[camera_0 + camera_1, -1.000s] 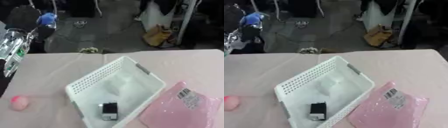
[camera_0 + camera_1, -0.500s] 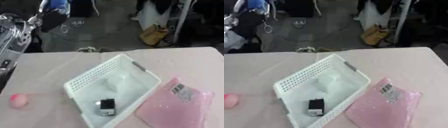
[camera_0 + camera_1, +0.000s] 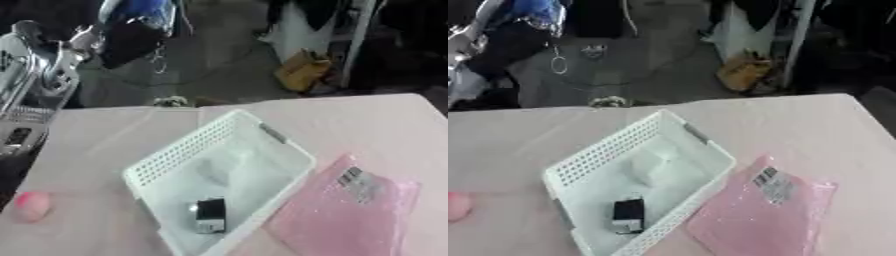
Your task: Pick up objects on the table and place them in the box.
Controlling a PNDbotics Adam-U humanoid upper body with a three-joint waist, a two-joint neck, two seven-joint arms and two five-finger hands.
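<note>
A white perforated box [image 3: 175, 155] lies askew in the middle of the pink table. Inside it are a small black object [image 3: 210, 215] near the front and a pale clear thing [image 3: 658, 167] further back. A pink bubble mailer [image 3: 350, 220] with a white label lies flat against the box's right side. At the table's left edge rests a pink ball [image 3: 31, 206]. My left arm [image 3: 35, 85] rises along the left side, well above the table. Its black hand [image 3: 127, 42] is up at the top left with something blue [image 3: 140, 10] at it. The grip is too blurred to read.
Beyond the table's far edge [image 3: 289, 102] is a dark floor with cables, a brown paper bag [image 3: 302, 75] and white stand legs. Bare pink tabletop [image 3: 376, 130] stretches behind the mailer and between the ball and the box.
My left arm has lifted and swung rightward, carrying the black hand and the blue thing toward the top of the view. The things on the table lie as before.
</note>
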